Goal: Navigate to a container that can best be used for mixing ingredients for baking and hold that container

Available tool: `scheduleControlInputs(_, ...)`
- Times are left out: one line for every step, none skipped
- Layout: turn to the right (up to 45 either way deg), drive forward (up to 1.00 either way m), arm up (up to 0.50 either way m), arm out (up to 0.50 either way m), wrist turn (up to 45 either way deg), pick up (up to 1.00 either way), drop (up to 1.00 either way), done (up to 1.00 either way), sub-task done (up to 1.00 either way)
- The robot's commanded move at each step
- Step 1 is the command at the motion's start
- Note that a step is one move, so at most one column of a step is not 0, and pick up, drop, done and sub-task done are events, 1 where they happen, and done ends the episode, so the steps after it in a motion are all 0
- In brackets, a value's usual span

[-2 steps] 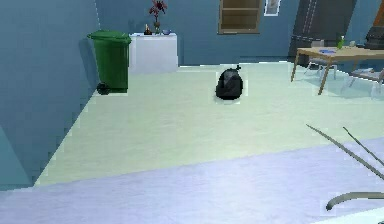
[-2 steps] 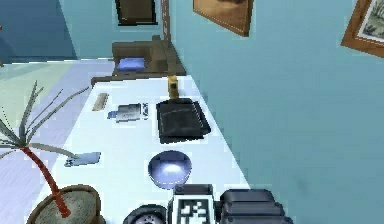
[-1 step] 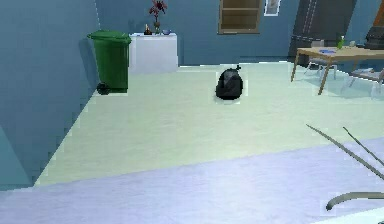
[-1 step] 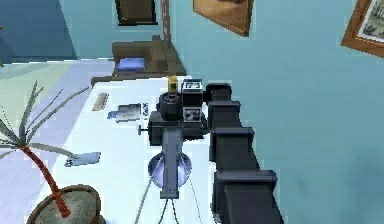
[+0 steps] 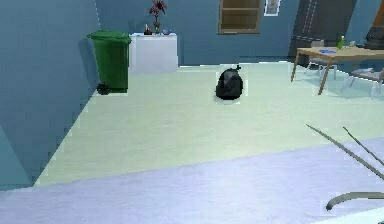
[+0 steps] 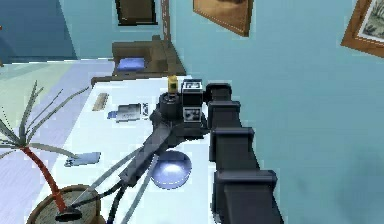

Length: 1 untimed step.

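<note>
The gripper point(image 6: 158, 128) hangs near the grey bowl point(image 6: 172, 174) on the table point(image 6: 100, 138), likely for grasping. I cannot tell whether it holds anything.

Arm point(image 6: 232, 150) extended, fingers point(image 6: 148, 150) (thin, dark) beside its end.

Green wheeled bin point(image 5: 110, 58), black bag point(image 5: 230, 84), white cabinet point(image 5: 153, 52), brown wooden table point(image 5: 345, 58), pale green floor point(image 5: 180, 120), blue walls point(image 5: 40, 80); grey bowl point(image 6: 171, 173), white tabletop point(image 6: 110, 135).
</note>
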Motion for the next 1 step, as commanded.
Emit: scheduleControlInputs(0.0,0.00,0.00,0.00,45.0,0.00,0.00,0.00,0.00)
